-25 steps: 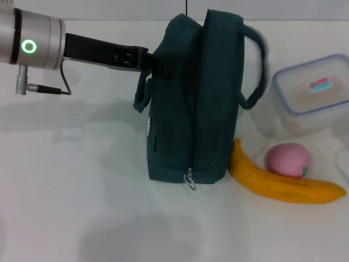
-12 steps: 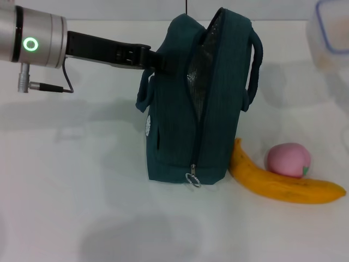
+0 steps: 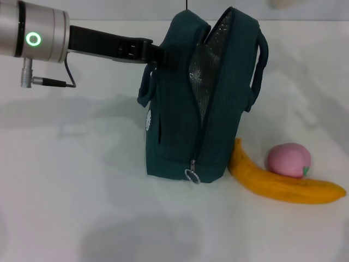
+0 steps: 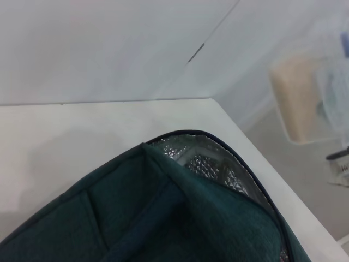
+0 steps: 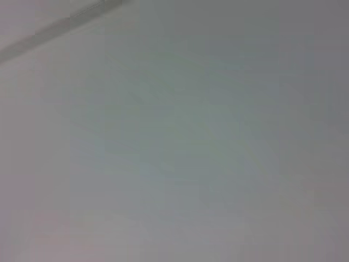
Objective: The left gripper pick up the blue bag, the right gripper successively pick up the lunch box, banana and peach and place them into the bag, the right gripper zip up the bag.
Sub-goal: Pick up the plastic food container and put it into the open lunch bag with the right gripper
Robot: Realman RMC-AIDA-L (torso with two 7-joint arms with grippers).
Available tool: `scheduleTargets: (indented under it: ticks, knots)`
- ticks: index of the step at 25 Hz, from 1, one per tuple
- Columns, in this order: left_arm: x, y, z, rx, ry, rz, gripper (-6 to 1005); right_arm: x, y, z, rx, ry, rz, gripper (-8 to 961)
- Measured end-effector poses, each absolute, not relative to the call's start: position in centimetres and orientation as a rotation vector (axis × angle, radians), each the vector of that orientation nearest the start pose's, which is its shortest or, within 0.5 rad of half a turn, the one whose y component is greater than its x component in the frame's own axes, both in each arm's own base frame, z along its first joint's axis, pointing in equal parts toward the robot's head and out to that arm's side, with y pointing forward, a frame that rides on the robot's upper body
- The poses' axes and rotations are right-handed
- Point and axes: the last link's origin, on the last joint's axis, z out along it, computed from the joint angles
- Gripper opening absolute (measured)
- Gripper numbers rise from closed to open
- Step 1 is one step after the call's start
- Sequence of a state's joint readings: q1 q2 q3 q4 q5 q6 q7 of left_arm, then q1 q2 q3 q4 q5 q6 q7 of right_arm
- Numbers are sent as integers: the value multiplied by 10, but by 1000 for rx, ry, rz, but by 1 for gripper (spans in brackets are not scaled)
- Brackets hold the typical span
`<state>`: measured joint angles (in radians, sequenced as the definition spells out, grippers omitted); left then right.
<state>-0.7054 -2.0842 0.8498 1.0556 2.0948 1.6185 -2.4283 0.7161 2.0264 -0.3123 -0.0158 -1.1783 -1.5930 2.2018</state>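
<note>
Standing upright on the white table (image 3: 76, 207), the blue bag (image 3: 180, 125) gapes at its top, silver lining showing. The left gripper (image 3: 155, 54) is clamped on the bag's upper edge. Just beside the bag lies the banana (image 3: 283, 185), the peach (image 3: 287, 160) touching it. A pale blur, perhaps the lunch box (image 4: 297, 98), hangs beyond the bag's opening.

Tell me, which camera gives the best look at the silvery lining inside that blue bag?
The left wrist view: it looks down into the blue bag, showing the quilted silver lining along the open mouth. The head view shows the lining only as a narrow strip through the side gap. The right wrist view shows none of it.
</note>
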Motion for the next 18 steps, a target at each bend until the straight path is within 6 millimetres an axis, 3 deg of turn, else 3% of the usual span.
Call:
scheduleTargets:
  ticks: [4,9,18]
  knots:
    - [-152,382,31,-2688,-1353,-554,68,200,395,36,-1411,1908,2336,112]
    - [-150,385,27,-2696,-1350,-577,68,196,394,19,-1448,1926,2263,113]
    - [-155,385,30,-2682,-1358,-579,68,242,379,13,-1360,1926,2067,115]
